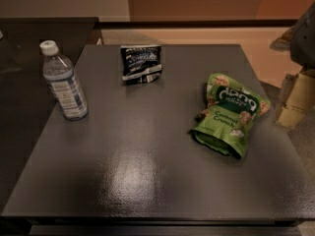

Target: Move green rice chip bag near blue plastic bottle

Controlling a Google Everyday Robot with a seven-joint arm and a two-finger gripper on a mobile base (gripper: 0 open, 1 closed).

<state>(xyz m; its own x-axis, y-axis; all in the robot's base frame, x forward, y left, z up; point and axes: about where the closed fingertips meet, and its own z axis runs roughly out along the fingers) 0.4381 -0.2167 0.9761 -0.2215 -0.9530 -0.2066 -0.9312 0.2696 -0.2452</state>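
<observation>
The green rice chip bag [229, 114] lies flat on the right part of the dark table [147, 171], its "Coconut Crunch" lettering facing up. The blue plastic bottle [64, 81] stands upright near the table's left edge, with a white cap and a blue-and-white label. The two are far apart, on opposite sides of the table. My gripper [297, 101] shows only partly at the right edge of the camera view, beyond the table's right side and to the right of the green bag, touching nothing.
A small dark navy-and-white snack bag [141, 63] lies near the table's far edge, between bottle and green bag. A dark surface [29, 38] adjoins the table on the left. Tan floor and a wall lie behind.
</observation>
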